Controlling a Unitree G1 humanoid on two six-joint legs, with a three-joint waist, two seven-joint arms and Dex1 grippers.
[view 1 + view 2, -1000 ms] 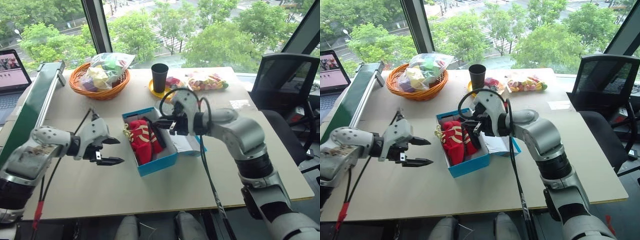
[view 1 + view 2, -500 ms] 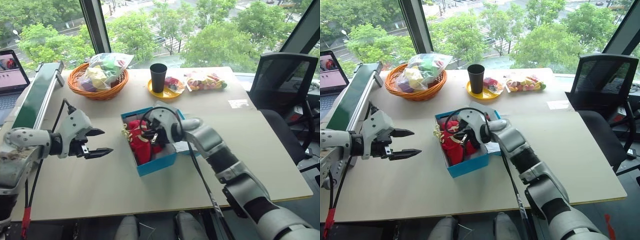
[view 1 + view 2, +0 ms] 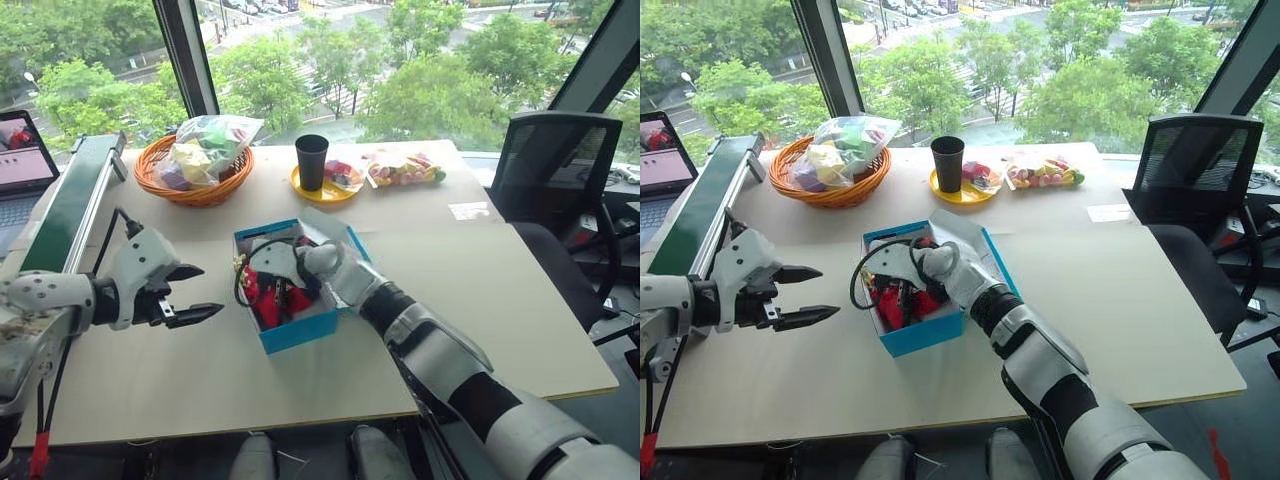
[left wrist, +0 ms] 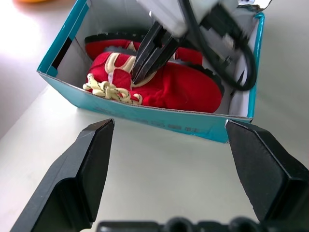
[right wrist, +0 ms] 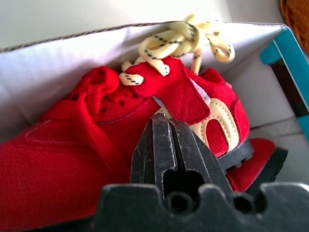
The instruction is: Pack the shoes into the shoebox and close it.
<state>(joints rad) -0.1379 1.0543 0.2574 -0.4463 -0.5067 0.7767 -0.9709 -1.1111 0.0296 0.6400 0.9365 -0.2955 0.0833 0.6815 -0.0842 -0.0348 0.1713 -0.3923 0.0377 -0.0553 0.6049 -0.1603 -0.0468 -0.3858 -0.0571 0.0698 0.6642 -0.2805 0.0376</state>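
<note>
Listing by view, head pair first. Shoebox (image 3: 296, 333) — turquoise, lid thrown back, standing mid-surface (image 3: 500, 300); both shoes (image 3: 270, 295) lie inside it, so I judge the packing nearly done and the lid not yet closed. My right gripper (image 3: 263, 300) is down inside the box, jaws pressed together and empty, tips against the red uppers; I read this as a push to seat the shoes flat below the rim so the lid can shut. My left gripper (image 3: 190, 292) hangs over bare surface just beside the box's near-left wall, jaws spread wide, nothing between them, apart from the box — held clear, I judge, to leave the right arm room.

Right eye: same layout; an orange basket (image 3: 830, 190) of wrapped toys, a black cup (image 3: 947, 162) on a yellow plate and a bag of sweets sit well behind the box, untouched.

Left wrist: the box lies ahead of the two spread left jaws, long side toward them, not between them. Cream laces (image 4: 112, 91) spill over the near shoe's ankle end; the closed right jaws point onto its tongue.

Right wrist: closed jaws bear on the near shoe's side, below the tongue and knotted laces — the shoe lies against the tips, not gripped; the second shoe's dark sole shows beyond.
</note>
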